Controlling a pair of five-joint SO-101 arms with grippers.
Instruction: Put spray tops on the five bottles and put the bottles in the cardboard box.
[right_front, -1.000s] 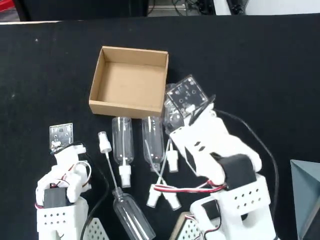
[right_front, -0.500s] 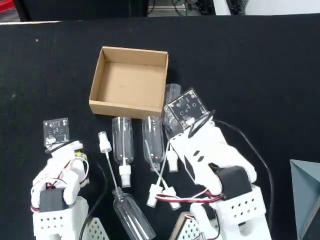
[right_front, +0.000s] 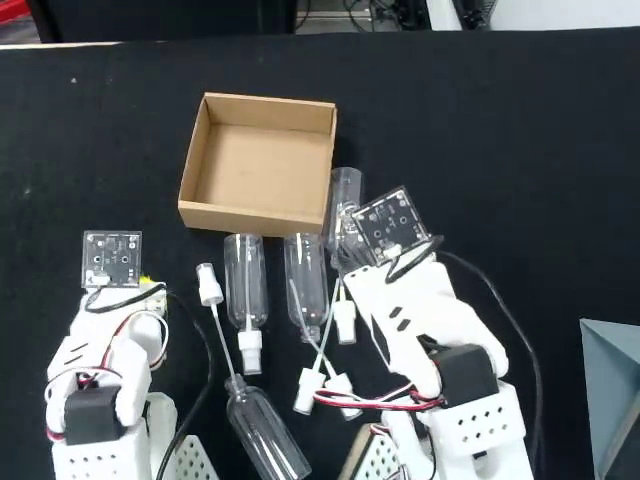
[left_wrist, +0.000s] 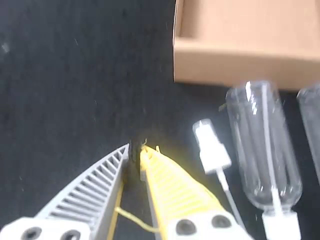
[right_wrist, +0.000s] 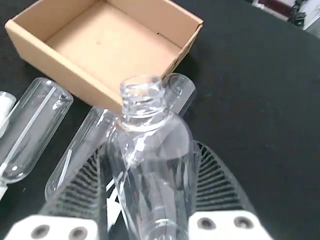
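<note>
Bottle (right_wrist: 148, 135), uncapped: I see it clamped in right gripper (right_wrist: 150, 155), just beside box (right_wrist: 50, 55) corner | left gripper (left_wrist: 134, 150): fingers (left_wrist: 170, 185) pressed together, empty, above table (left_wrist: 60, 75) | spray top (left_wrist: 210, 145): loose on table near box.

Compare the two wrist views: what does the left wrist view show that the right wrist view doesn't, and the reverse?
Left wrist view, not right: the left end effector, shut and empty, and the dip tube of a loose spray top. Right wrist view, not left: the right end effector shut on an uncapped bottle, and another bottle beside the box. Both: the empty cardboard box and a bottle with a tube inside lying before it.
</note>
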